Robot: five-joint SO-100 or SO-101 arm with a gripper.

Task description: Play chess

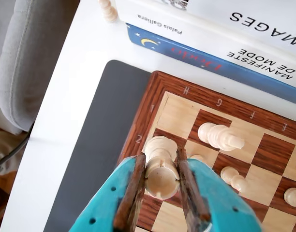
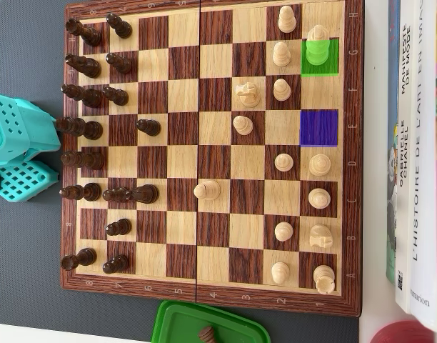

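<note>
**Gripper**: teal jaws with brown pads, set narrow and clamped on either side of a white piece. Wrist view only.

**White piece**: cream, round-topped, type not clear. It is held over the board's corner by the H and 2 marks. Whether it touches the board cannot be told.

**Board**: wooden, with a dark rim, lettered and numbered. In the overhead view rank 1 runs along the right edge and file H along the top.

**Green square**: tinted overlay near the board's top right corner, on file G, rank 1. A white piece stands over it.

**Purple square**: tinted overlay on the same right-hand rank, file E, bare.

**White pieces**: spread over the right half of the board, with one advanced piece just right of the centre fold. In the wrist view two stand near the gripper, toward file G.

**Black pieces**: massed along the board's left edge, a few one square further in.

**Arm**: teal, perforated, off the board's left edge in the overhead view. Its gripper cannot be made out there.

**Mat**: dark grey, under the board.

**Table**: white.

**Books**: stacked along the board's rank 1 edge, spines showing.

**Lid**: green, at the board's bottom edge, with a dark piece on it.

**Chair**: grey, beyond the table edge.
</note>
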